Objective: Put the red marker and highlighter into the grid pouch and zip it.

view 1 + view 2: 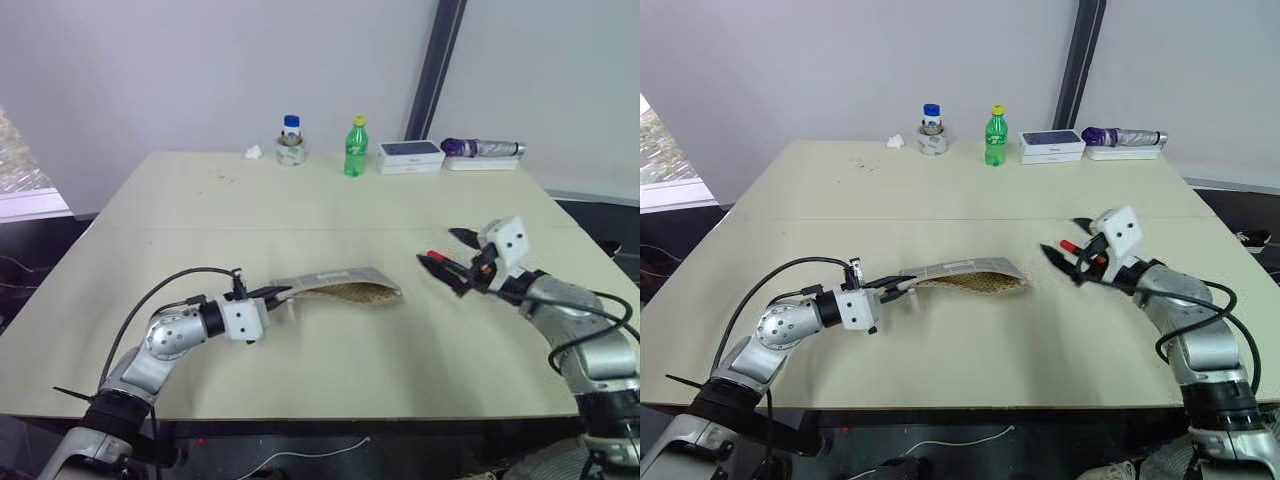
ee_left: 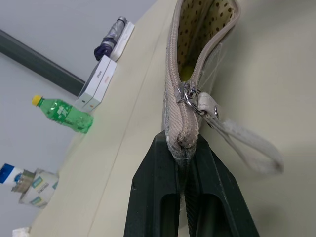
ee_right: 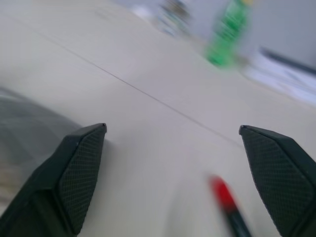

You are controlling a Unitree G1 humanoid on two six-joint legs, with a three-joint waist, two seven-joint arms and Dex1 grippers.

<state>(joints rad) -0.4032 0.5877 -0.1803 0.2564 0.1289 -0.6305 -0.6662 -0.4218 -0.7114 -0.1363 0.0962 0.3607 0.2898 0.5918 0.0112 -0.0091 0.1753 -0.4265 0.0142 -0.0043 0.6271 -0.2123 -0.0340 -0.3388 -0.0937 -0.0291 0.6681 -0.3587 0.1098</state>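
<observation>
left gripper (image 2: 190,163) clamped on grid pouch (image 1: 345,288) end, mouth unzipped; right gripper (image 1: 449,254) fingers spread w/ red marker (image 3: 228,202) below.

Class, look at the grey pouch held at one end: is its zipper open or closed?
Open. In the left wrist view the zipper slider sits near the end clamped by the left gripper, and the grid pouch gapes beyond it, showing dotted lining.

The right wrist view is motion-blurred: the red marker (image 3: 228,205) is a smear cut off by the picture's edge, the green bottle (image 3: 224,34) soft. The grid pouch (image 2: 200,59) interior is mostly hidden; a yellow glimpse inside is too small to identify.
</observation>
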